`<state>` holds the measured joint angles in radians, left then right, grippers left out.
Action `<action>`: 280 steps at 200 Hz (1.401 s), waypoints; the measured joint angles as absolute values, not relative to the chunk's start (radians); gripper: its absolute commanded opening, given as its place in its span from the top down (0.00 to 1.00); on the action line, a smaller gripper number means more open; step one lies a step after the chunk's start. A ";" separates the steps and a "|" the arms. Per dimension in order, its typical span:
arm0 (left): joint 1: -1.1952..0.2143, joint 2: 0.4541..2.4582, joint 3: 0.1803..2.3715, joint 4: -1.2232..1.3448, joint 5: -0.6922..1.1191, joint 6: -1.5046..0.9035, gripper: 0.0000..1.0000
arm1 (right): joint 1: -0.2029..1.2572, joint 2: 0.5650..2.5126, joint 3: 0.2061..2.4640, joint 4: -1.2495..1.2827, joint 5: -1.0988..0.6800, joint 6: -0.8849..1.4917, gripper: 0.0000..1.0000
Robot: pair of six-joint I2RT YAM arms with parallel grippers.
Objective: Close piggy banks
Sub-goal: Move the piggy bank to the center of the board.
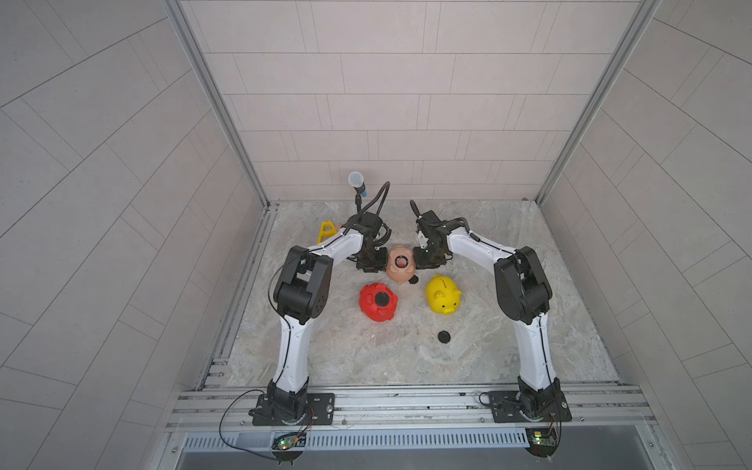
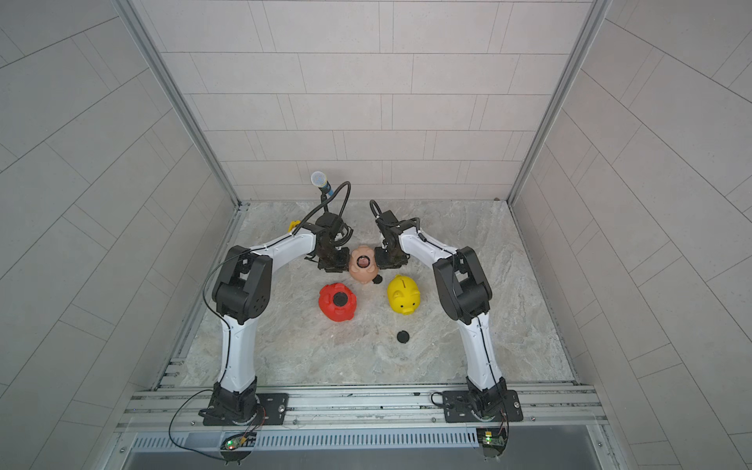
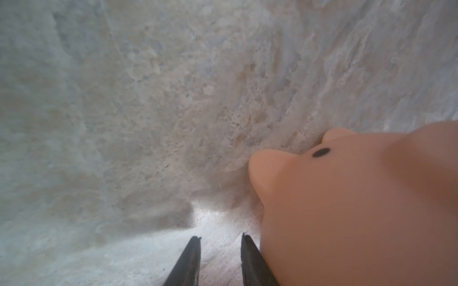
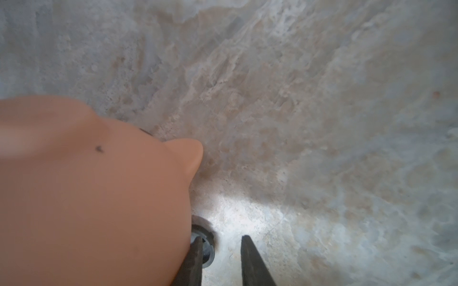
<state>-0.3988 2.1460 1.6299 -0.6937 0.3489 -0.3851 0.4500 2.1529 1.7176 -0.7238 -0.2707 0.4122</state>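
The peach-pink piggy bank (image 1: 401, 273) (image 2: 362, 273) lies belly up at the middle of the table, its round hole uncovered. My left gripper (image 1: 372, 260) (image 3: 220, 236) stands against one flank and my right gripper (image 1: 425, 258) (image 4: 221, 237) against the opposite flank. Both have jaws a little apart over bare table, holding nothing. A black plug (image 4: 207, 241) (image 1: 414, 280) lies on the table beside this pig, partly under one right finger. The red piggy bank (image 1: 377, 302) lies belly up with a black plug seated in its hole. The yellow piggy bank (image 1: 443, 294) stands upright, slot up.
Another loose black plug (image 1: 444, 337) (image 2: 403, 336) lies nearer the front, right of centre. A yellow triangular frame (image 1: 326, 232) stands at the back left behind the left arm. A microphone (image 1: 357, 182) rises at the back wall.
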 measured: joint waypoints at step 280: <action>-0.390 2.268 1.790 -0.672 0.355 -0.422 0.57 | 0.360 2.248 1.837 -0.730 -0.299 0.414 0.60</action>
<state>-0.3897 2.2684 1.7901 -0.6724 0.3553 -0.4221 0.3595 2.2482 1.8370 -0.7296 -0.2989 0.4145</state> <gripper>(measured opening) 0.422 0.390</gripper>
